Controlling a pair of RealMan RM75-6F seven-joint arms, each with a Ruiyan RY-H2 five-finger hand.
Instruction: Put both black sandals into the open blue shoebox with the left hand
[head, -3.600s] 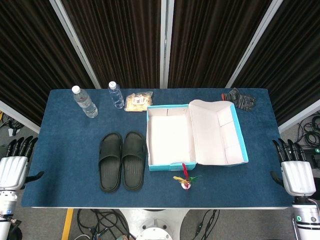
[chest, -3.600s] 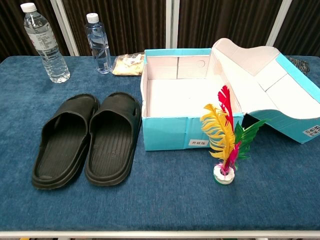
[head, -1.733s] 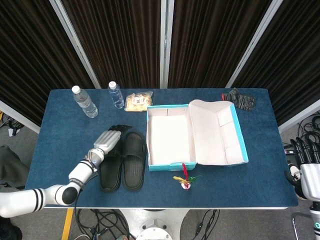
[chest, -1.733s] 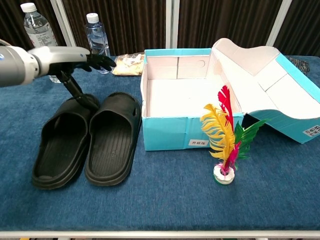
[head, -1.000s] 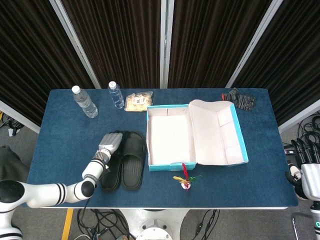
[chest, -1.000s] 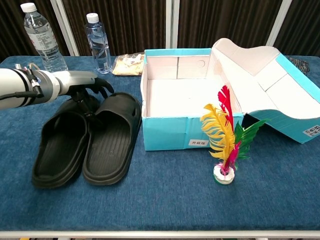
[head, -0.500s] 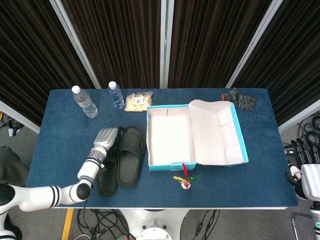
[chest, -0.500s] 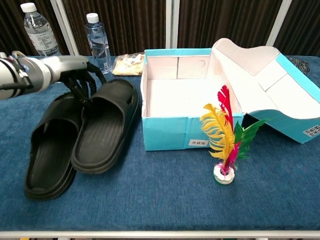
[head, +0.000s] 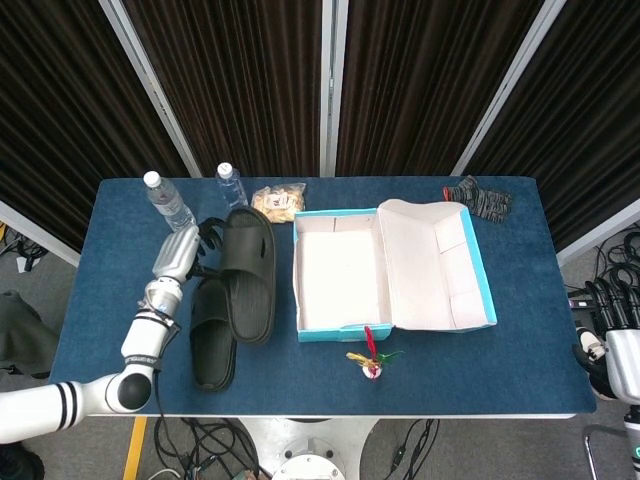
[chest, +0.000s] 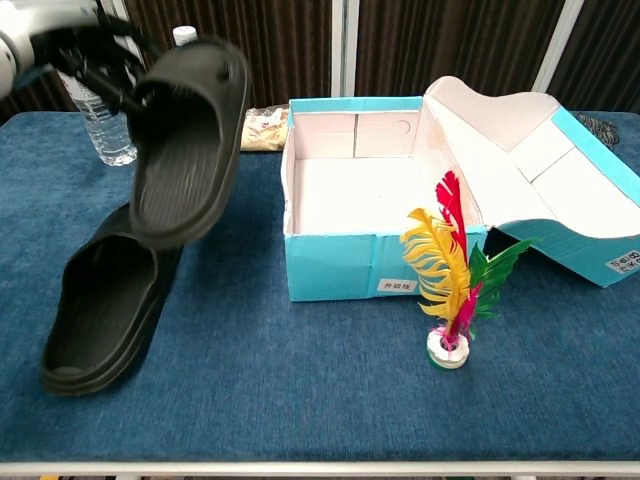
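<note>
One black sandal (chest: 185, 140) is gripped by the left robot hand (head: 180, 253) and held raised left of the open blue shoebox (chest: 352, 262). The other sandal (chest: 105, 308) is left on the desk (chest: 300, 400). The right robot hand (head: 615, 340) is seen only partly at the frame edge; its state cannot be told.

Hardly any writing can be read. A small white label (chest: 398, 286) sits on the front wall of the blue shoebox (chest: 335, 262), low and toward its right end; it carries dark characters too small to make out. A second white label (chest: 624, 262) on the outside of the box lid (chest: 560, 180) shows dark print, also unreadable.
</note>
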